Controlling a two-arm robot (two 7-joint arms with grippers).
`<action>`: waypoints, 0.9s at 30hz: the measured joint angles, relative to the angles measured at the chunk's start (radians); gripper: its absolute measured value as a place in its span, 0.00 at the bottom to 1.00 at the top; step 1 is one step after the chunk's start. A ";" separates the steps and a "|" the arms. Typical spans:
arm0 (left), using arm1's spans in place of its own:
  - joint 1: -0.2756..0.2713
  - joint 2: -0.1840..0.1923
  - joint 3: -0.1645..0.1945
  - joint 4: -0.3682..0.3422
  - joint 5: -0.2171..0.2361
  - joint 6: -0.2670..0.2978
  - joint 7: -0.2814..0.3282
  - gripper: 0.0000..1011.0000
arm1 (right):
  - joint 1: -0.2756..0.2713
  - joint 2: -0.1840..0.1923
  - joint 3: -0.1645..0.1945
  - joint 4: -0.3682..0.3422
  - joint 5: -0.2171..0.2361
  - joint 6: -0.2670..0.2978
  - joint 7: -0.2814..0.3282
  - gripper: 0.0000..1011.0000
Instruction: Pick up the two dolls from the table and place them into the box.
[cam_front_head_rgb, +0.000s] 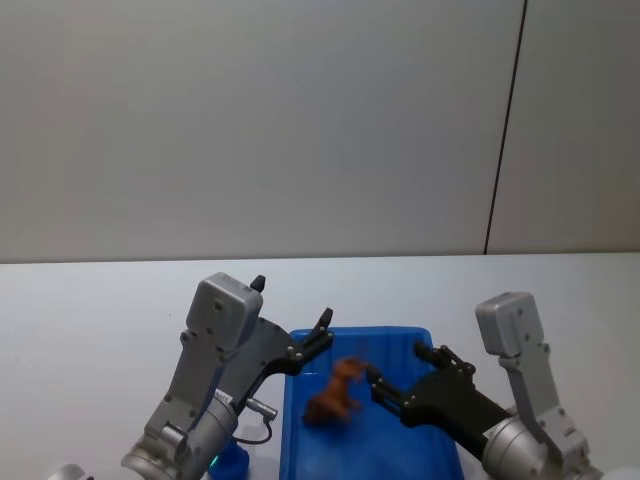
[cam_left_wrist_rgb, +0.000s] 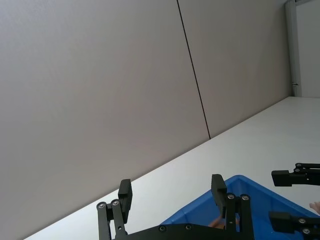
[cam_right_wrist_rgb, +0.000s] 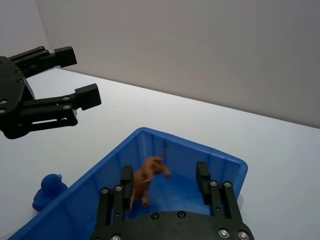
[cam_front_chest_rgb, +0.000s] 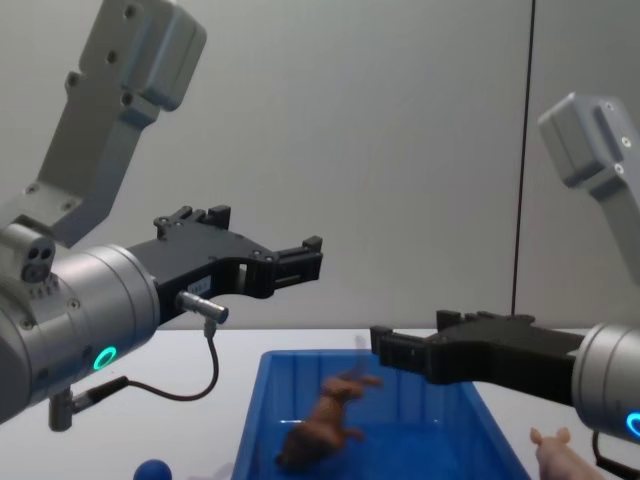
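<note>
R gripper (cam_front_head_rgb: 398, 368) spread wide, empty, over box (cam_front_head_rgb: 400, 333); brown doll (cam_front_head_rgb: 335, 392) inside, box's left half (blurred). L gripper (cam_front_head_rgb: 292, 302) also spread, above box's left rim; blue doll (cam_right_wrist_rgb: 47, 190) on table (cam_front_head_rgb: 100, 300) just outside that wall.

I saw soft, even light with no clear source. It lay bright on the white table (cam_front_head_rgb: 100, 300), with hardly any shadow or glare. The brown doll (cam_front_head_rgb: 335, 393) was smeared by motion blur.

No legible text or markings.
</note>
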 joint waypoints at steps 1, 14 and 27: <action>0.000 0.000 0.000 0.000 0.000 0.000 0.000 0.99 | 0.000 0.000 0.000 0.001 -0.001 0.000 -0.002 0.78; 0.000 0.000 0.000 0.000 0.000 0.000 0.000 0.99 | -0.049 0.025 0.009 -0.042 -0.005 0.002 -0.100 0.99; 0.000 0.000 0.000 0.000 0.000 0.000 0.000 0.99 | -0.140 0.072 0.027 -0.133 -0.002 0.011 -0.228 0.99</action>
